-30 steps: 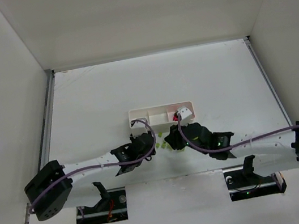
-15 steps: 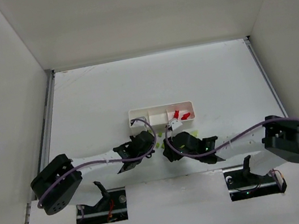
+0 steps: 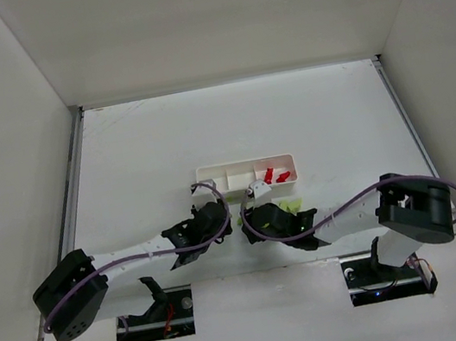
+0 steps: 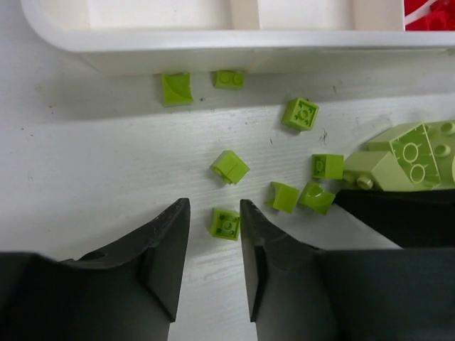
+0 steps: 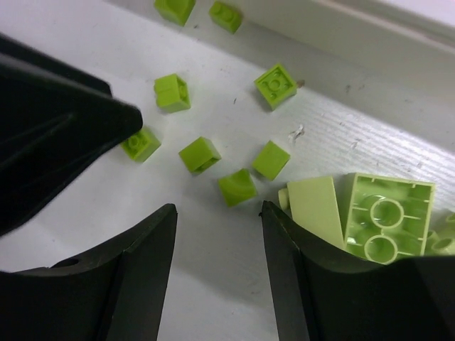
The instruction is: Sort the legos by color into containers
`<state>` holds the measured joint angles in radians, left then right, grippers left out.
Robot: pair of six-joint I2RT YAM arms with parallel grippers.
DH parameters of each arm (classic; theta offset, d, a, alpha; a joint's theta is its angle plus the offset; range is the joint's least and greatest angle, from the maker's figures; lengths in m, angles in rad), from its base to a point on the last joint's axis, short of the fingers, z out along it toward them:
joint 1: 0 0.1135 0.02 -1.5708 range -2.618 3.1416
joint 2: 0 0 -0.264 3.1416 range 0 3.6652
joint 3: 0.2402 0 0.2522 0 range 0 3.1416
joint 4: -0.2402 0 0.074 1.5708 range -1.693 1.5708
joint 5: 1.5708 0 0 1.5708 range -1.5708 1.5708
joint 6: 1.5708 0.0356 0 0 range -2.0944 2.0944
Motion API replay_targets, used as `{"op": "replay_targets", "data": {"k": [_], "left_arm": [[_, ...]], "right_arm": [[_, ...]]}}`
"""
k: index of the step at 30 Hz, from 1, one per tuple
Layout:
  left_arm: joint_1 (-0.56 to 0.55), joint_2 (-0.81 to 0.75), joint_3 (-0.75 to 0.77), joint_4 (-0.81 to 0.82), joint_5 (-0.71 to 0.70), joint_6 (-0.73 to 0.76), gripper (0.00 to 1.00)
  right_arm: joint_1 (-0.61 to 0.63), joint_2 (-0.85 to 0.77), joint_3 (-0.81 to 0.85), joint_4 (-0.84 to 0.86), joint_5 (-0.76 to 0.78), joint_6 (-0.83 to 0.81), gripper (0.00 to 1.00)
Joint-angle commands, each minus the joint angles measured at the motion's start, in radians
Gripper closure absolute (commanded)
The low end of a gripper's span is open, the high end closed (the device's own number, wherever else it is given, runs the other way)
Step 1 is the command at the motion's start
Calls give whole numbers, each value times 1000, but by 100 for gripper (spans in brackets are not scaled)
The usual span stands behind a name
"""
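The left tool point(image 4: 213, 212) is found open, with one green lego point(image 4: 225, 222) lying on the bench point(image 4: 85, 156) squarely between its jaws, near the tray point(image 4: 213, 44), while the right tool point(image 5: 218, 209), likewise open and empty, is placed farther from it

A robotics lab cell: bare white walls point(image 3: 219, 14) boxing in a white table point(image 3: 146, 149).
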<state>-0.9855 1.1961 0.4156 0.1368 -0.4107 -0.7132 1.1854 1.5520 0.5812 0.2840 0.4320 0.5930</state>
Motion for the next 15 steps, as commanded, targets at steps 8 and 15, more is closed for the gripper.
{"op": "replay_targets", "data": {"k": [8, 15], "left_arm": [[-3, 2, -26, -28, 50, -19, 60], [-5, 17, -29, -14, 56, -26, 60]], "right_arm": [[18, 69, 48, -20, 76, -42, 52], [55, 117, 83, -40, 114, -61, 64]]}}
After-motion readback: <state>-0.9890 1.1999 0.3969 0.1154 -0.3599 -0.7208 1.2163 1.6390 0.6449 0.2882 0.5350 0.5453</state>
